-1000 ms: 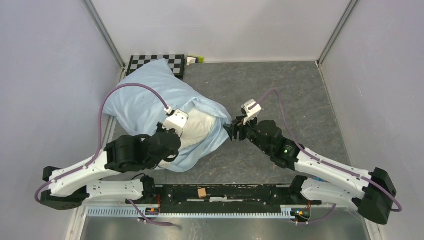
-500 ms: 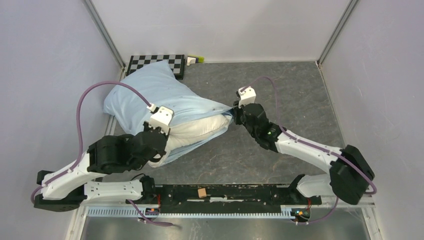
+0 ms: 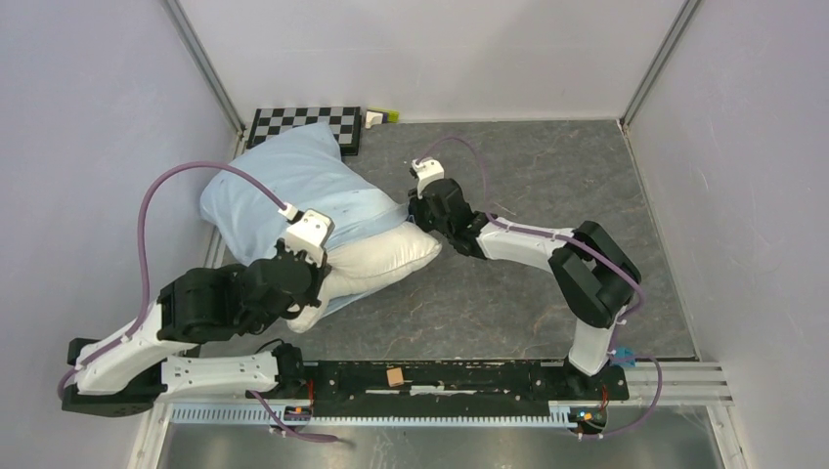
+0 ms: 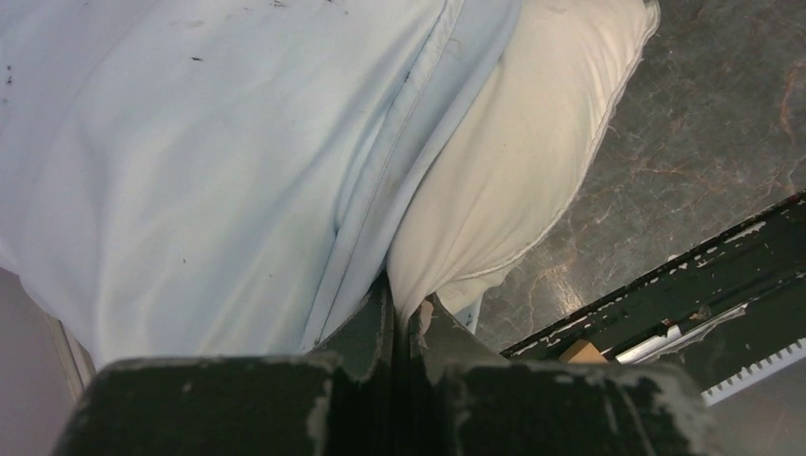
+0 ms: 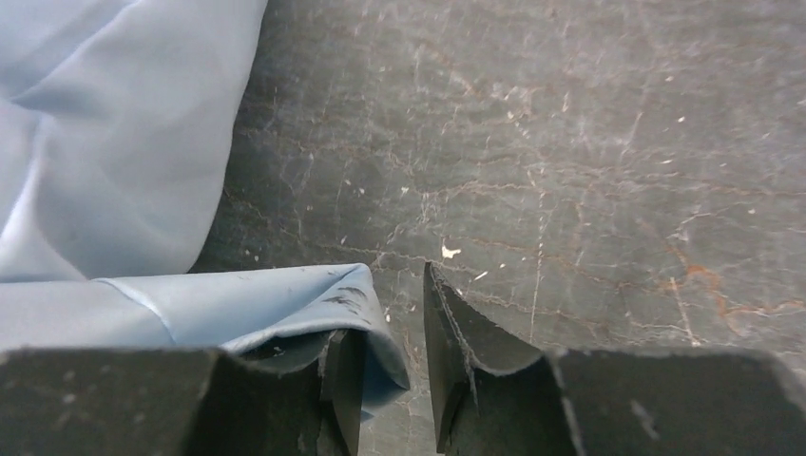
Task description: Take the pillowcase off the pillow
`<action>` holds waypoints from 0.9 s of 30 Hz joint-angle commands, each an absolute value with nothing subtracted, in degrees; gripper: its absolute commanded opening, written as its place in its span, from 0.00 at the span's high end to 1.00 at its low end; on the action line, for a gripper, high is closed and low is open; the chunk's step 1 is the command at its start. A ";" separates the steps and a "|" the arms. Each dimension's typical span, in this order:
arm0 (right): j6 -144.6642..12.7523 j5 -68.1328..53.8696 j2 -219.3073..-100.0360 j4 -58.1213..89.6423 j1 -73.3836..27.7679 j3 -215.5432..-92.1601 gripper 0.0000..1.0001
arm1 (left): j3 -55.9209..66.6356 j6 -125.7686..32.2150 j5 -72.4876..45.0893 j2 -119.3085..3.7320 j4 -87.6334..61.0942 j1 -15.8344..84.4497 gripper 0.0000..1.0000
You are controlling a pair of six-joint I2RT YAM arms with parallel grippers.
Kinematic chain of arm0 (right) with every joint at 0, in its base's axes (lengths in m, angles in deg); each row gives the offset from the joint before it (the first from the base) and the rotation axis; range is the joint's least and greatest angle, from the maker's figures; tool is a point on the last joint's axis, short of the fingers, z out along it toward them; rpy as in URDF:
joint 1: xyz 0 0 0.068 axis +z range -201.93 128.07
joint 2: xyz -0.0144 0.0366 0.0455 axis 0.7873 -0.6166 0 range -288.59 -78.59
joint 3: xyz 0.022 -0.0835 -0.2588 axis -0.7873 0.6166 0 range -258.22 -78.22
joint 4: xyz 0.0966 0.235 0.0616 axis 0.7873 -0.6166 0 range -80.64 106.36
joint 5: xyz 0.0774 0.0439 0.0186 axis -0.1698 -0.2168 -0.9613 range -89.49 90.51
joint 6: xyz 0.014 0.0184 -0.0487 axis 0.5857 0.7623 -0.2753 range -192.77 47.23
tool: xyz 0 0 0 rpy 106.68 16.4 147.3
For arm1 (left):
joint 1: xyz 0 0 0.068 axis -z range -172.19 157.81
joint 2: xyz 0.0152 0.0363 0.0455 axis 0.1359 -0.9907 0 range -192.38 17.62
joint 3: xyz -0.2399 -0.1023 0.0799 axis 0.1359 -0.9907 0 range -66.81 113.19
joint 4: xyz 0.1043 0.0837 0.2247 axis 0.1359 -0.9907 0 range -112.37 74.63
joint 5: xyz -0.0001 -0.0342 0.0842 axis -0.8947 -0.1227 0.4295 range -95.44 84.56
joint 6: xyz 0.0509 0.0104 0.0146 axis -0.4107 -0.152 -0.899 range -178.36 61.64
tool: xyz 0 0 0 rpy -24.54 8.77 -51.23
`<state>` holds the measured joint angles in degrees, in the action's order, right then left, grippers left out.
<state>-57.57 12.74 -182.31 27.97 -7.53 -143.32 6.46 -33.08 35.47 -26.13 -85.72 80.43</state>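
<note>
Blue pillowcase (image 3: pixel 283 181) hem crosses the pillow (image 3: pixel 386 256); grey table (image 3: pixel 547 176) stretches beyond it

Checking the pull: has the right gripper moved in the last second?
Yes. The right gripper has gone left and farther from the bases, toward the checkerboard.

The overhead camera looks down on everything; both wrist cameras closely face the pillowcase (image 3: pixel 293 181).
</note>
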 commanded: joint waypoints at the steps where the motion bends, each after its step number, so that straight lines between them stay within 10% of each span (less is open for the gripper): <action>1: -55.64 11.30 -184.47 23.29 -12.36 -143.66 0.66 | 10.22 -31.83 34.49 -23.72 -79.36 80.32 0.98; 11: -63.22 4.46 -157.92 23.51 -14.94 -129.05 0.13 | 6.50 -31.89 32.03 -26.75 -75.18 80.34 0.98; 20: -63.38 16.63 -136.99 10.02 -14.95 -124.13 0.02 | 6.32 -32.97 30.11 -30.60 -70.63 80.32 0.98; 27: -48.11 -2.73 -126.95 12.38 -14.93 -120.48 0.02 | 6.10 -32.72 29.98 -32.62 -68.52 80.32 0.98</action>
